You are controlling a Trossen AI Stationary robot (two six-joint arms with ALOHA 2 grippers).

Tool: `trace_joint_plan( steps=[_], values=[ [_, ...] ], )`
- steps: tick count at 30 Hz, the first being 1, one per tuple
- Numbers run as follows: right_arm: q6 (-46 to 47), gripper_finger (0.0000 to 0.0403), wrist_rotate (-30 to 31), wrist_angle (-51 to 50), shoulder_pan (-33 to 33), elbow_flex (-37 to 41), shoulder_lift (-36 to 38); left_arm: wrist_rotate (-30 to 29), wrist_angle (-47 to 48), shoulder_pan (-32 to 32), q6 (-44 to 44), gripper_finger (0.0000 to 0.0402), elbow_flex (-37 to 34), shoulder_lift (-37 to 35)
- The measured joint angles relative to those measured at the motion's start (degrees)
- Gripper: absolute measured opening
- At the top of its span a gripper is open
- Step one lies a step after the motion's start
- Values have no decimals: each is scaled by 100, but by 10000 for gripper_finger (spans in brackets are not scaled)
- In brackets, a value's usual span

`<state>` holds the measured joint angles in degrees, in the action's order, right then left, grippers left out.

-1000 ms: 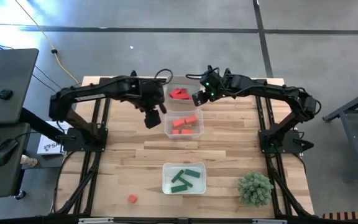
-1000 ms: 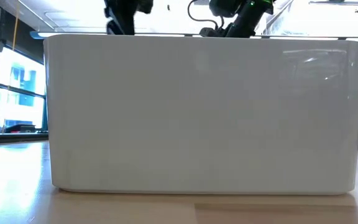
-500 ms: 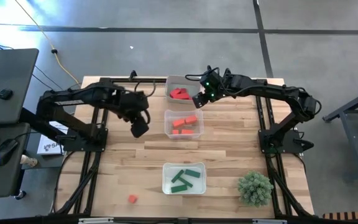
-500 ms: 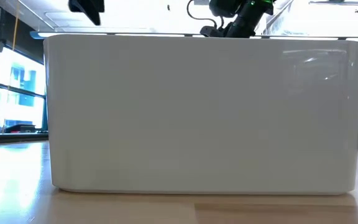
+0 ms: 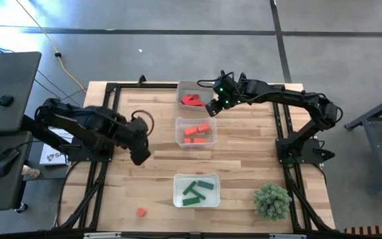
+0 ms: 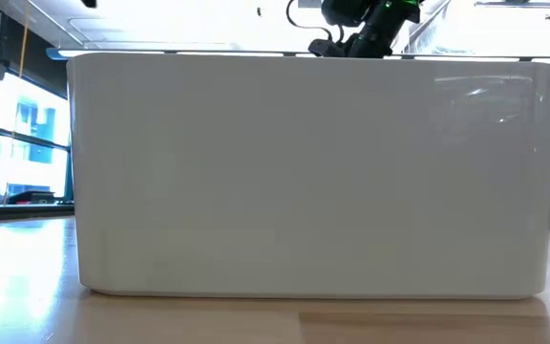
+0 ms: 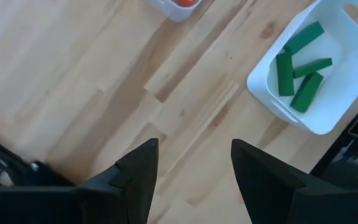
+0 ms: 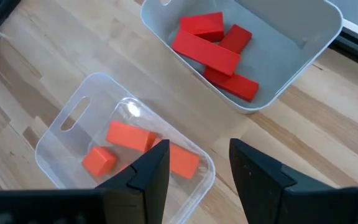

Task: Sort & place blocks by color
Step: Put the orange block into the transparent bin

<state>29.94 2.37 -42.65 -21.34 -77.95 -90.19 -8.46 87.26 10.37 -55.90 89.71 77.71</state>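
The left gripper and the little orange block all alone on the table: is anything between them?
No. The high view shows only bare table between the left gripper and the lone orange block.

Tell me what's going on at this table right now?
A two-armed robot is sorting small blocks by colour into three plastic trays: crimson blocks, orange-red blocks and green blocks. One orange-red block lies loose on the wooden table near its front edge. The left gripper hangs open and empty over bare wood left of the trays. The right gripper hovers open and empty beside the crimson tray.
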Motion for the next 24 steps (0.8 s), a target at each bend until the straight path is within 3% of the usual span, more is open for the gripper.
trace_joint_plan(
  steps=[11,24],
  values=[
    [-193,156,-212,2,0,2,0,-308,17,1434,-1920,193,0,21],
    [-343,156,-269,2,0,2,4,-224,-8,2442,-3127,193,-7,250]
  ],
)
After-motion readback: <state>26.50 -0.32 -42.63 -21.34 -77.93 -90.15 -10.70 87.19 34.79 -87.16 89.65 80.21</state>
